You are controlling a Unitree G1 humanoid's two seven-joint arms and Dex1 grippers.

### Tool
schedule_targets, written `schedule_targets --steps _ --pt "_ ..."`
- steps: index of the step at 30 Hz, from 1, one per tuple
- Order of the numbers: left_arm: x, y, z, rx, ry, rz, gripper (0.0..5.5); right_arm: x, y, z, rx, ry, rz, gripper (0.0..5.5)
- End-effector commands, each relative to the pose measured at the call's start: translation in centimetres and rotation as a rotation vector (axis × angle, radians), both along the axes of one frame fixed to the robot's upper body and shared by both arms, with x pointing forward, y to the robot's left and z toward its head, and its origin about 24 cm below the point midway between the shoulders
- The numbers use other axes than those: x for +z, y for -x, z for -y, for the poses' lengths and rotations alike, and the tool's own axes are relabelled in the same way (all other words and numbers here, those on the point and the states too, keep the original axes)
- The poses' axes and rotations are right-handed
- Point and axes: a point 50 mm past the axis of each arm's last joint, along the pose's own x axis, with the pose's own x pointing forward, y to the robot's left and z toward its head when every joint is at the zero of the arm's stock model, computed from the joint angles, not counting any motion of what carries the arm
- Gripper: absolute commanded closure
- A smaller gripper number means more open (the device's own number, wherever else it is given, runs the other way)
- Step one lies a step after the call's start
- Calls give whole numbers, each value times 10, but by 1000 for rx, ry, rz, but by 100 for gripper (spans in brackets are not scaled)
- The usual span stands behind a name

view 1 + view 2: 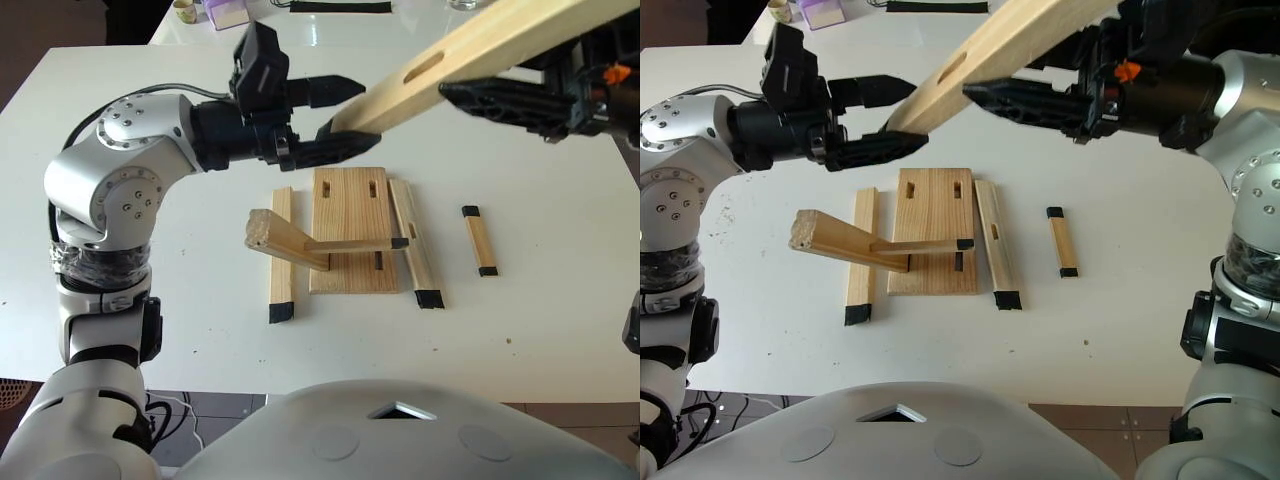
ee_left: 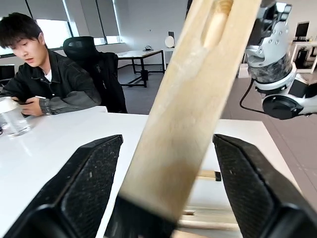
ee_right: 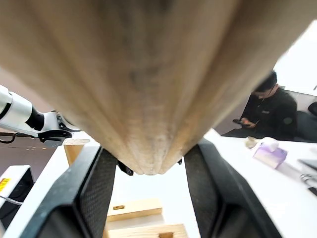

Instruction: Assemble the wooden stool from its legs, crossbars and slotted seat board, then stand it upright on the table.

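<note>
A long wooden leg (image 1: 470,45) with a slot hangs slanted above the table. My right gripper (image 1: 990,72) is shut on it, and the fingers (image 3: 94,193) press both its sides. My left gripper (image 1: 370,115) is open around the leg's lower, black-capped end, with gaps on both sides of the wood (image 2: 188,114). Below lies the slotted seat board (image 1: 350,200), flat. One leg (image 1: 282,270) lies along its left side and another (image 1: 415,245) along its right. A leg (image 1: 280,240) with a crossbar (image 1: 355,243) joined to it stands up from a slot in the board. A short crossbar (image 1: 479,240) lies further right.
The white table (image 1: 560,320) has bare room in front of and to the right of the parts. A cup (image 1: 185,10), a purple box (image 1: 228,12) and a black strip (image 1: 340,7) sit on the far side.
</note>
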Motion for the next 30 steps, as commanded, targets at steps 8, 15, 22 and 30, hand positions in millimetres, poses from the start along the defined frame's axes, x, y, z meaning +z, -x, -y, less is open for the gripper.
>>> schedule_targets --steps 8,15,22,30 --pt "-54 -23 -89 370 -241 -35 214 -51 5 37 -180 333 12 350" --pt "-95 1 -113 320 -356 -145 214 -96 37 39 -69 487 -87 350" --pt "-117 34 -101 105 -455 -199 214 -101 47 25 -12 465 -96 350" --pt "-123 45 -95 47 -464 -207 214 -103 52 20 3 452 -111 350"
